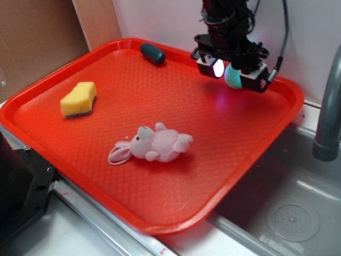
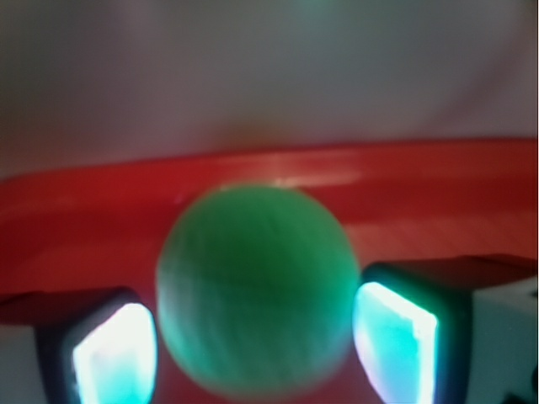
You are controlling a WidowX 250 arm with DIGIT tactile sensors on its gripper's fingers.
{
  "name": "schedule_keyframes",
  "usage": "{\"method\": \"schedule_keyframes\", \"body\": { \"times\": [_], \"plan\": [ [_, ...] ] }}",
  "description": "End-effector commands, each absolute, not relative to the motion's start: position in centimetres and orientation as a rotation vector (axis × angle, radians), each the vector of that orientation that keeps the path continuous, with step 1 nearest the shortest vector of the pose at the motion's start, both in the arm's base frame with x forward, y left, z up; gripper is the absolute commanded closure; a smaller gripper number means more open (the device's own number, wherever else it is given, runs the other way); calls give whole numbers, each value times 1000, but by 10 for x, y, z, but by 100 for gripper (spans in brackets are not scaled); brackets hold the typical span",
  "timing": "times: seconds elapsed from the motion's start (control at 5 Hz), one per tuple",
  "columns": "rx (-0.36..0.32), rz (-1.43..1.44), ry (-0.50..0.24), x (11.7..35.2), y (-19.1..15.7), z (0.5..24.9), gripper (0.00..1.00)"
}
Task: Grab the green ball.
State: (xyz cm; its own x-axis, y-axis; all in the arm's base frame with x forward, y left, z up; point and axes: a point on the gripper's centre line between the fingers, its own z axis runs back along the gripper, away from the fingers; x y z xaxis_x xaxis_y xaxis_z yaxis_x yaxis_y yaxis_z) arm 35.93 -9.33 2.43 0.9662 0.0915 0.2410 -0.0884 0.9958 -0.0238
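The green ball (image 1: 232, 78) is a small mint-green knitted ball, between the two lit pads of my gripper (image 1: 235, 73) in the far right part of the red tray (image 1: 160, 224). In the wrist view the green ball (image 2: 253, 286) fills the middle of the frame, blurred. The glowing pads (image 2: 114, 358) are on both sides of it, and my gripper (image 2: 253, 370) is open. The ball rests on the tray floor.
A pink plush bunny (image 1: 157, 145) lies in the tray's middle. At the left sits a yellow sponge (image 1: 79, 100), and a dark teal capsule (image 1: 152, 53) rests by the far rim. A sink (image 1: 293, 213) and grey faucet pipe (image 1: 327, 112) are to the right.
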Motion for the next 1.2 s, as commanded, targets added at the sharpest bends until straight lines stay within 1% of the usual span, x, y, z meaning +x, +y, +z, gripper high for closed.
{"method": "schedule_keyframes", "body": {
  "times": [0.0, 0.2, 0.4, 0.6, 0.8, 1.0],
  "plan": [
    [-16, 131, -301, 381, -96, 34, 100],
    [-20, 111, -297, 375, -97, 38, 100],
    [-27, 102, -245, 362, -91, 49, 100],
    [18, 86, -169, 335, -76, 83, 100],
    [24, 112, -133, 307, -60, 113, 100],
    [13, 86, -84, 267, -43, 145, 100]
  ]
}}
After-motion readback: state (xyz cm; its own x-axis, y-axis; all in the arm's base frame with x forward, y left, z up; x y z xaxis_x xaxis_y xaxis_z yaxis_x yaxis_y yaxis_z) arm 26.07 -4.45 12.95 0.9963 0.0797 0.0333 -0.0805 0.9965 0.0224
